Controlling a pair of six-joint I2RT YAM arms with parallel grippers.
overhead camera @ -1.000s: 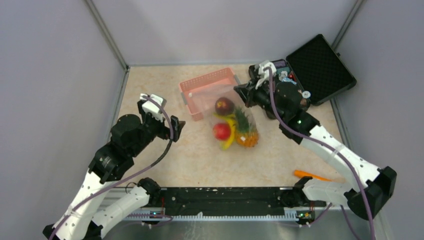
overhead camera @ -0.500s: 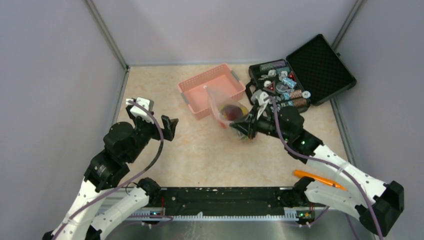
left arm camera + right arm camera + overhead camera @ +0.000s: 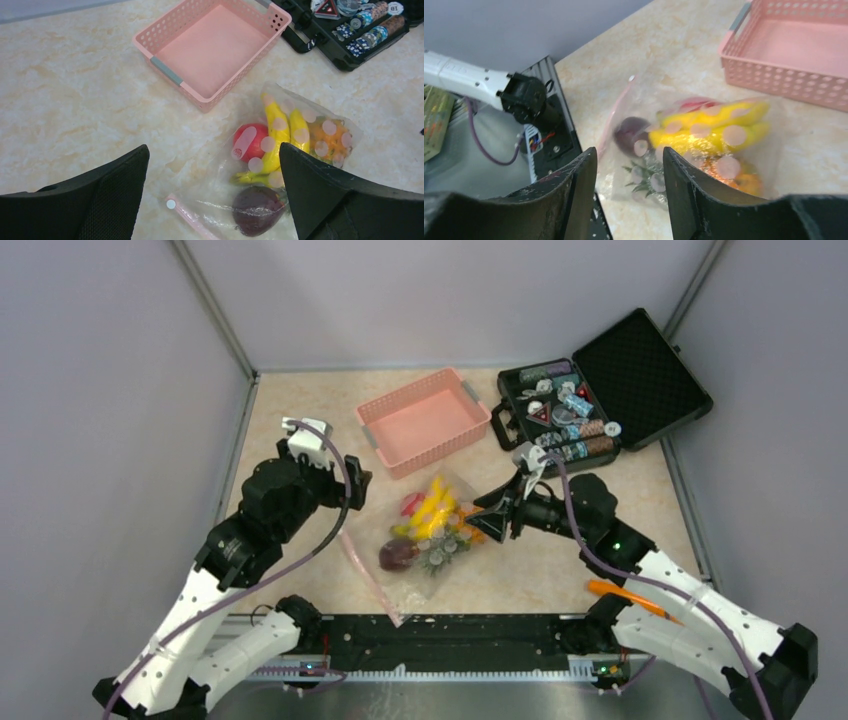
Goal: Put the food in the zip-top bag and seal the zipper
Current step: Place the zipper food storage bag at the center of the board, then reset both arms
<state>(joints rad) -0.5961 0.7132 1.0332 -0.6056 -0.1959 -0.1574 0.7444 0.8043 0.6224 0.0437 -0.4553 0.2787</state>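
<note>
Toy fruit lies inside the zip-top bag on the table, near the pink basket.
Both grippers hold nothing: the left gripper hovers with its jaws spread wide, and the right gripper sits by the bag's far side with its jaws apart. The zipper looks sealed. The maroon fruit sits close to it, so tugging the strip could drag the bag.
</note>
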